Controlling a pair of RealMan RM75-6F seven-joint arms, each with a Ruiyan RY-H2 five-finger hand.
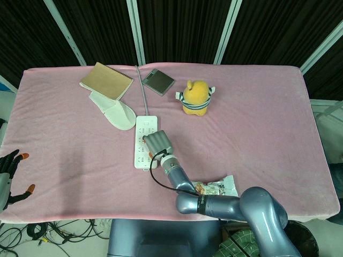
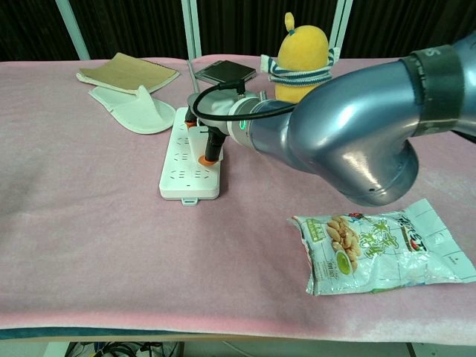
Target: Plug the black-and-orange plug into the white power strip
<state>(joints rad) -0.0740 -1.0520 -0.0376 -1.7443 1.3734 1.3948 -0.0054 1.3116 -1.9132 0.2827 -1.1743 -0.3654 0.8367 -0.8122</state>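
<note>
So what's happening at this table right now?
The robot's right hand holds the white plug down over the white power strip, which lies on the pink table. The plug is at the strip's face, near its right edge; whether it is seated in a socket cannot be told. The left hand hangs open off the table's left edge, holding nothing.

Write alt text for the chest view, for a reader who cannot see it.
The robot's right hand holds the white plug over the white power strip on a pink-covered table, the plug at the strip's face. Behind lie a white slipper, a notebook, a yellow plush toy; a snack bag lies front right.
</note>
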